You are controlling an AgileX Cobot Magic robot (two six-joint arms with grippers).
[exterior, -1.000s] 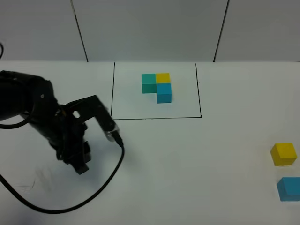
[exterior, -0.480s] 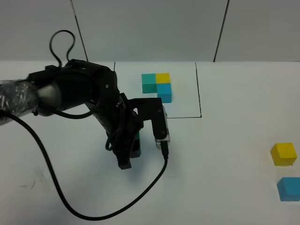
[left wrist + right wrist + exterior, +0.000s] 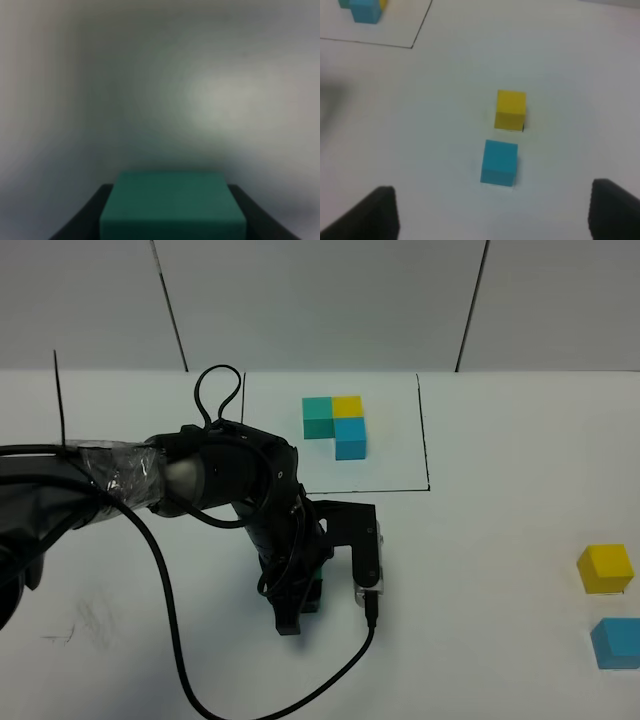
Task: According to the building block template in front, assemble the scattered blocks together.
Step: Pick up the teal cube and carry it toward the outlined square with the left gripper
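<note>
White bench stretches open from the left claw, lower centre, to the right edge; the framed template sits top centre. That claw clamps the teal block; yellow block and blue block sit just apart by the right edge, right claw spread wide above.

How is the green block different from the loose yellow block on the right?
The green block is pinched in the left gripper; the yellow block sits free on the table. The green block is near the middle; the yellow block is near the right edge. Both are plain cubes.
</note>
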